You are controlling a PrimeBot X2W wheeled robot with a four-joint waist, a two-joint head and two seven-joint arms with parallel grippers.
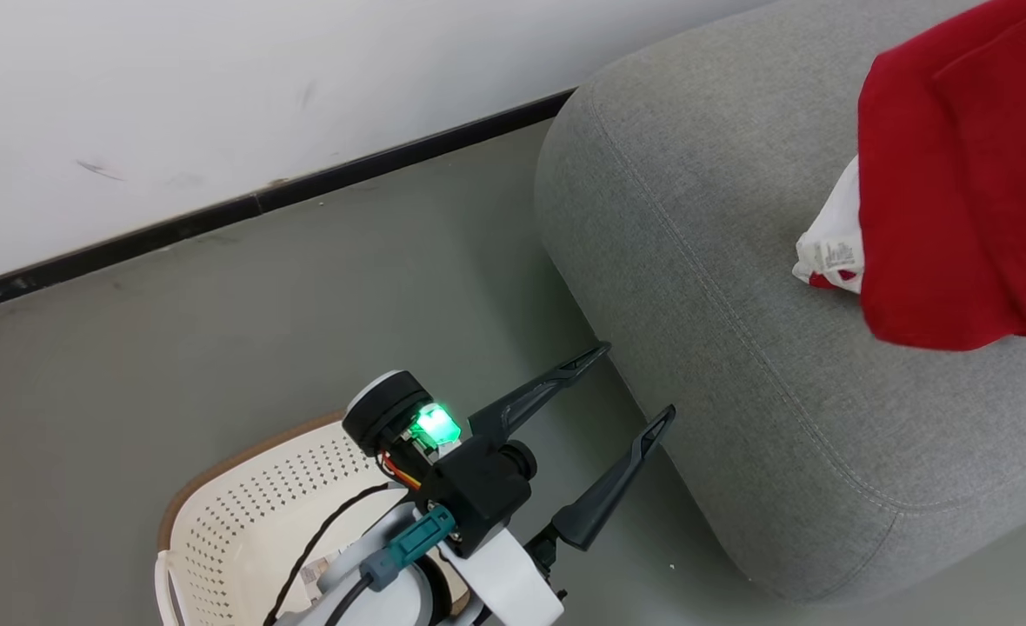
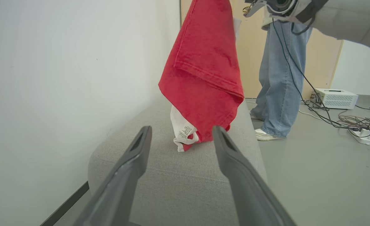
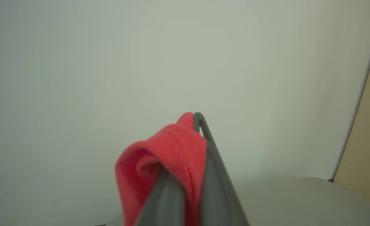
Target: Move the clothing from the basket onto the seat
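A red garment (image 1: pixel 956 174) hangs over the grey seat (image 1: pixel 722 330), and its lower end touches the cushion. A white part with a printed label (image 2: pixel 182 130) sticks out below it. My right gripper (image 3: pixel 193 121) is shut on the top of this red garment (image 3: pixel 160 163), high above the seat (image 3: pixel 298 201). My left gripper (image 1: pixel 637 379) is open and holds nothing, and it points at the seat's near rounded corner. In the left wrist view its fingers (image 2: pixel 131 166) frame the hanging garment (image 2: pixel 203 72). The cream basket (image 1: pixel 243 513) stands on the floor under my left arm, which hides most of its inside.
A white wall with a dark skirting strip (image 1: pixel 261 200) runs behind the seat. A person in jeans (image 2: pixel 279 78) stands beside the seat's far end. A white box (image 2: pixel 335 98), loose cables (image 2: pixel 345 119) and a power strip (image 2: pixel 365 138) lie on the floor there.
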